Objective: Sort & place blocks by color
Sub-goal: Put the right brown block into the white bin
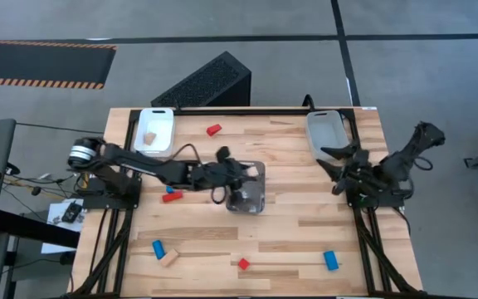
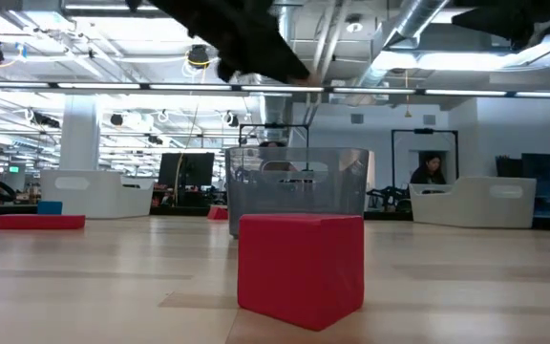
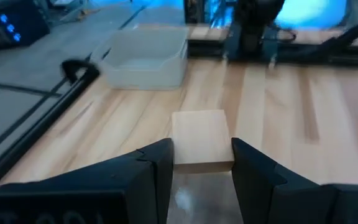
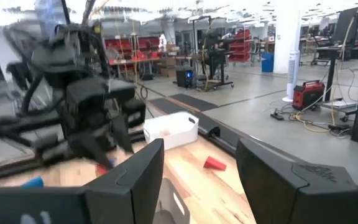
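My left gripper (image 1: 251, 173) reaches over the clear tray (image 1: 247, 199) and is shut on a plain wood block (image 3: 197, 134). My right gripper (image 1: 338, 162) waits open near the grey tray (image 1: 326, 133), touching nothing. Another wood block (image 1: 150, 137) lies in the white tray (image 1: 156, 129). Loose on the table are red blocks (image 1: 214, 129), (image 1: 173, 198), (image 1: 243, 264), blue blocks (image 1: 158, 248), (image 1: 330, 260) and a wood block (image 1: 169, 258). In the low view a red block (image 2: 301, 268) stands in front of the clear tray (image 2: 299, 191). My left gripper pinches the wood block by its two opposite sides near its rear end (image 3: 197, 163), between the two fingers (image 3: 160, 162). The fingers slant in from the table's left. The block juts forward past the fingertips, roughly level, lifted clear above the clear tray.
The table's black frame (image 1: 123, 141) runs along the edges. A black perforated box (image 1: 206, 83) stands off the far edge. Bare tabletop (image 1: 305, 216) lies between the clear tray and the right arm's base.
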Controlling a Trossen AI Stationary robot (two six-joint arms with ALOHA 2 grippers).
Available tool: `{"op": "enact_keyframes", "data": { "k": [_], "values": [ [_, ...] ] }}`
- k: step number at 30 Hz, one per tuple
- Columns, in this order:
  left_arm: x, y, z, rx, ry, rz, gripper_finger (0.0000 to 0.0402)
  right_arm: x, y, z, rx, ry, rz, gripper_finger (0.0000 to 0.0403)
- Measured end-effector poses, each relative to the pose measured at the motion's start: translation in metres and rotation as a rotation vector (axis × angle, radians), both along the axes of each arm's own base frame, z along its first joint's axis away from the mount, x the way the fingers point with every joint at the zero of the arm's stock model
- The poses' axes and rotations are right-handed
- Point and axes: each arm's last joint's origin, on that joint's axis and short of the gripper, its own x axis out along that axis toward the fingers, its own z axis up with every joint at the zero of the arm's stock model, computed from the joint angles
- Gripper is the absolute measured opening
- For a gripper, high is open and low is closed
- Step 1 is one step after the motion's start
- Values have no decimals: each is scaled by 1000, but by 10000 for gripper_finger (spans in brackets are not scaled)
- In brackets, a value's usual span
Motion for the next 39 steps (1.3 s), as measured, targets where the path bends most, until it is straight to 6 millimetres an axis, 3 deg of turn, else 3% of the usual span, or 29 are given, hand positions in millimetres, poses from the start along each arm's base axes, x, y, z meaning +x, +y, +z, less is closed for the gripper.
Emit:
{"op": "enact_keyframes", "data": {
  "k": [5,11,21,27,32,39],
  "values": [
    [-42,7,20,-14,-44,68,108,20,6,-4,-29,27,48,224],
    [-87,19,38,-26,33,188,109,41,12,-12,-35,63,175,224],
    [-153,49,51,-113,168,428,110,77,29,-50,-35,283,355,224],
    [-177,75,47,-256,240,566,110,99,37,-72,12,336,340,224],
    [-194,98,37,-399,347,707,110,109,37,-74,29,350,316,224],
    [-212,131,24,-539,468,868,110,110,35,-71,25,347,309,224]
  ]
}}
